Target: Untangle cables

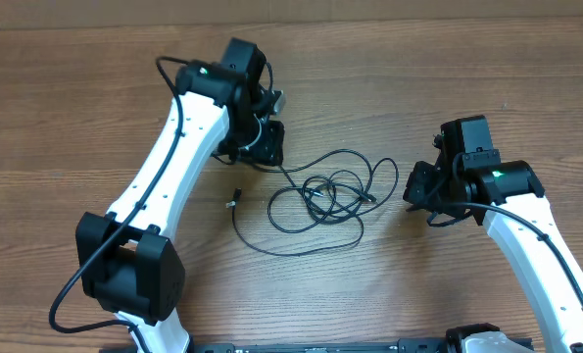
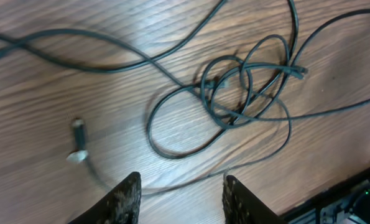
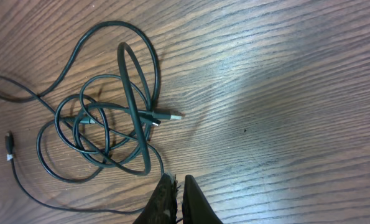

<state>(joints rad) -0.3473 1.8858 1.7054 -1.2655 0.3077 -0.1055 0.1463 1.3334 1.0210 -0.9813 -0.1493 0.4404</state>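
The cables (image 1: 330,191) lie as a loose tangle of thin black loops on the wooden table, between the two arms. One strand runs left to a small plug (image 1: 234,203). My left gripper (image 1: 262,147) hovers up and left of the tangle. In the left wrist view its fingers (image 2: 180,183) stand apart with nothing between them; a thin strand on the table passes under the gap, the plug (image 2: 79,140) lies to the left and the tangle (image 2: 240,93) ahead. My right gripper (image 1: 413,191) is right of the loops. It is shut and empty (image 3: 177,182), just beside the tangle (image 3: 110,134) and a silver-tipped plug (image 3: 169,116).
The wooden table (image 1: 487,69) stretches all round the cables. The left arm's white links (image 1: 164,167) reach in from the lower left, the right arm's (image 1: 536,245) from the lower right. A dark edge with equipment (image 2: 359,193) shows at the left wrist view's corner.
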